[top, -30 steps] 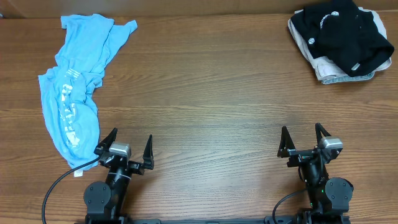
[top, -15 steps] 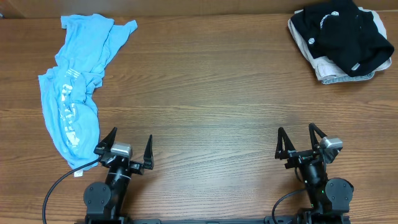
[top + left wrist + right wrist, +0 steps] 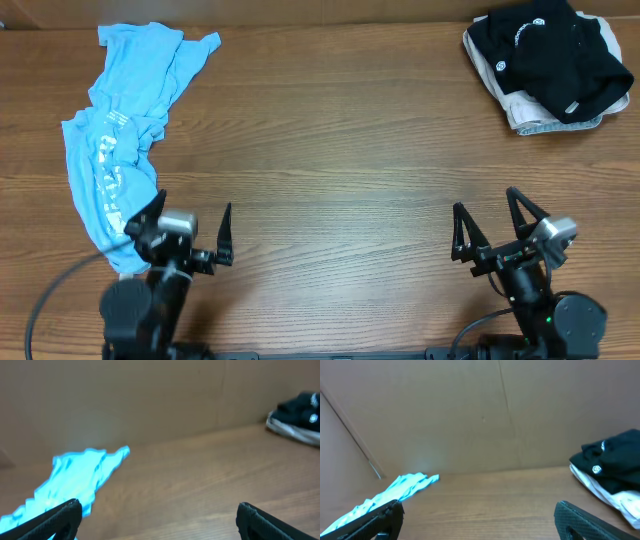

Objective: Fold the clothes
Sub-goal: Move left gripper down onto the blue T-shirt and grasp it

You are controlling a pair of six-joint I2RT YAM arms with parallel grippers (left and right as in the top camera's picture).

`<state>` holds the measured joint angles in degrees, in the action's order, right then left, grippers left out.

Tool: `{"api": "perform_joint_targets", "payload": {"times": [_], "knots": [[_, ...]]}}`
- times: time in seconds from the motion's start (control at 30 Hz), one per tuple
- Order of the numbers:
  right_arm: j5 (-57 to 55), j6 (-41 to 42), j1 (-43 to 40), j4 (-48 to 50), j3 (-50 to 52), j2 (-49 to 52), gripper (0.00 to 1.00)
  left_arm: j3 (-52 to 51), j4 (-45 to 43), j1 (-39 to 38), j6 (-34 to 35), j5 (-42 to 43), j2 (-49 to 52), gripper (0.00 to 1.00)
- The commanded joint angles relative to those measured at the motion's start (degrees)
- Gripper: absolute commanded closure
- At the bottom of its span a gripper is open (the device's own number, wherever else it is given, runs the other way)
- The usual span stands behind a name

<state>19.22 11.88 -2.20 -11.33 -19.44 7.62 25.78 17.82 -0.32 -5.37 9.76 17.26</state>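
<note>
The clothes, a light sky-blue T-shirt [image 3: 125, 130] with white print, lies crumpled in a long heap at the table's far left. It also shows in the left wrist view [image 3: 75, 482] and the right wrist view [image 3: 395, 491]. My left gripper [image 3: 190, 225] is open and empty at the front left, just right of the shirt's lower end; its fingers frame bare table in the left wrist view [image 3: 157, 515]. My right gripper [image 3: 490, 220] is open and empty at the front right, over bare wood in the right wrist view [image 3: 480, 515].
A black garment with white round logos [image 3: 550, 50] lies on a white folded garment [image 3: 530, 112] at the back right corner. The pile also shows in the right wrist view [image 3: 612, 462]. A cardboard-brown wall stands behind the wooden table [image 3: 340, 150].
My left arm has risen. My right arm has risen too. The shirt has not moved.
</note>
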Motion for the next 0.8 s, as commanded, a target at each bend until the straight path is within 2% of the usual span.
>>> {"api": "perform_joint_targets", "payload": {"times": [0.0,0.23,0.37,0.57,0.77], "knots": [[0.2,-1.9,0.3,-4.0,-7.6,6.0,0.0,7.5,3.6,0.3,-1.6,-0.9,8.7,0.0],[1.1,-1.9,0.3,-14.9,-21.2,21.2,0.0,26.1,19.9,0.3,-1.6,-0.9,28.0,0.0],[5.3,-1.8,0.3,-18.4,-26.3,30.2,0.0,33.1,26.9,0.3,-1.6,-0.9,36.5,0.0],[20.1,-0.4,0.3,-12.7,-27.5,43.1,0.0,34.9,28.5,0.3,-1.5,0.8,46.3,0.0],[25.9,3.2,0.3,-9.9,-27.5,54.4,0.0,34.9,28.5,0.3,-0.3,0.8,54.3,0.0]]}}
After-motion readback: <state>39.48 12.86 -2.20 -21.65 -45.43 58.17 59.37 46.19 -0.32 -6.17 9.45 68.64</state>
